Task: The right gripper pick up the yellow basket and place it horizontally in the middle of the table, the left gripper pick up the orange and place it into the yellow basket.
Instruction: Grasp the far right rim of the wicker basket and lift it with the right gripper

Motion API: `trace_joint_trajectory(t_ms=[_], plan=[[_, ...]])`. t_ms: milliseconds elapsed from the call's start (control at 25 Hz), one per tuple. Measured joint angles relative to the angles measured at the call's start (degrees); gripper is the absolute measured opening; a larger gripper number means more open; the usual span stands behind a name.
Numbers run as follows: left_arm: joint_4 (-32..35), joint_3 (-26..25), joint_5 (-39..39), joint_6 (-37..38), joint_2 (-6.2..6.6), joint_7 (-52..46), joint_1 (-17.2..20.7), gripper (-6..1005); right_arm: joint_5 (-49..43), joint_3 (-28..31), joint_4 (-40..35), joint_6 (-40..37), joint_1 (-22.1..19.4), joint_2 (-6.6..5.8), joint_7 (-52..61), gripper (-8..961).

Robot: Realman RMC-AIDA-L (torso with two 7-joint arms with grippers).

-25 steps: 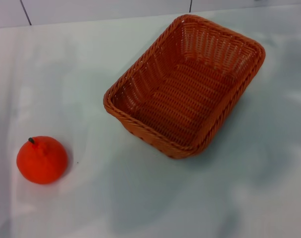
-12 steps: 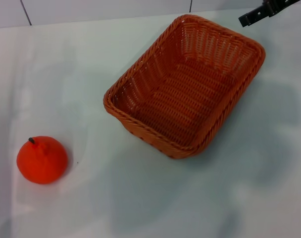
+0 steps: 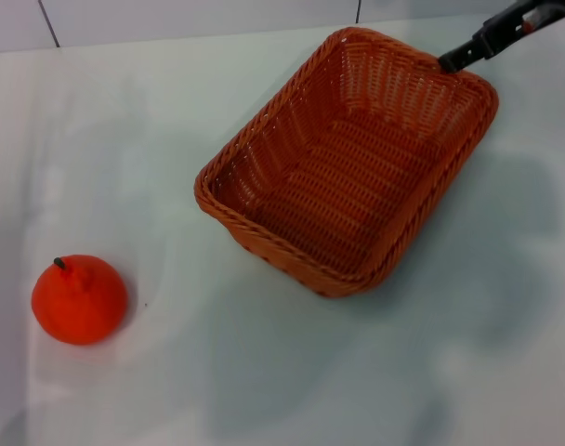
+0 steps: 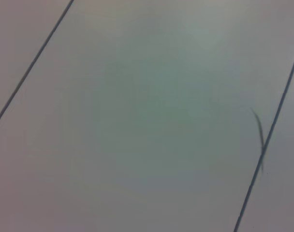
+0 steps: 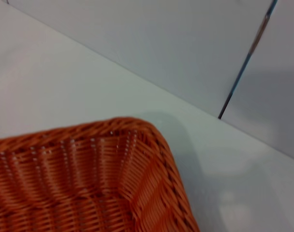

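Note:
The basket [image 3: 348, 163], orange-brown wicker with a braided rim, lies at an angle on the white table [image 3: 264, 372], right of centre and towards the back. It is empty. The right gripper [image 3: 457, 59] reaches in from the top right corner of the head view, its black tip just over the basket's far right rim. The right wrist view shows one rounded corner of the basket [image 5: 89, 183] close below. The orange [image 3: 79, 299], with a short dark stem, sits at the near left, well apart from the basket. The left gripper is out of view.
A pale tiled wall with dark seams [image 3: 46, 22] runs along the table's far edge. The left wrist view shows only a plain pale surface with dark seam lines [image 4: 36, 60].
The right gripper has come into the head view from the top right and has moved down and left to the basket's far right rim. The basket and the orange have not moved.

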Motion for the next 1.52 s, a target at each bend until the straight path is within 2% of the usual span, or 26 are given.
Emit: trace_joint_trajectory(t_ms=[240, 440, 560, 640, 760, 840, 960, 1120, 1360, 1520], plan=[[-0.3, 1.26, 0.0, -0.14, 0.0, 0.0, 0.01, 581, 0.22, -0.05, 5.24, -5.43, -0.16, 0.9, -2.03, 926], [-0.3, 1.32, 0.0, -0.14, 0.0, 0.0, -0.18, 577, 0.22, -0.27, 7.51, -8.85, -0.25, 2.59, -4.82, 920], [-0.3, 1.32, 0.0, -0.2, 0.0, 0.0, -0.26, 575, 0.22, -0.31, 7.69, -9.17, -0.37, 3.32, -6.26, 784], [-0.3, 1.31, 0.0, -0.25, 0.0, 0.0, -0.29, 574, 0.22, -0.32, 7.86, -9.18, -0.41, 3.36, -6.37, 693], [-0.3, 1.31, 0.0, -0.57, 0.0, 0.0, -0.36, 572, 0.22, -0.25, 7.81, -8.7, -0.6, 3.36, -6.44, 453], [-0.3, 1.31, 0.0, -0.74, 0.0, 0.0, -0.44, 571, 0.26, 0.02, 7.59, -7.86, -0.83, 3.34, -6.43, 393], [-0.3, 1.21, 0.0, -1.29, 0.0, -0.04, -0.54, 569, 0.95, 0.75, 7.53, -6.0, -1.31, 3.02, -6.06, 302], [-0.3, 1.09, 0.0, -2.22, 0.0, -0.05, -0.76, 566, 4.84, 2.55, 7.39, -1.47, -2.9, 1.92, -4.67, 260], [-0.3, 0.91, 0.0, -3.07, 0.0, -0.08, -1.48, 562, 17.35, 7.58, 7.55, 6.73, -6.45, -1.18, -1.84, 222], [-0.14, 0.87, 0.0, -3.53, 0.06, -0.09, -1.92, 559, 26.97, 9.51, 7.67, 10.35, -9.83, -1.86, -1.77, 205]])
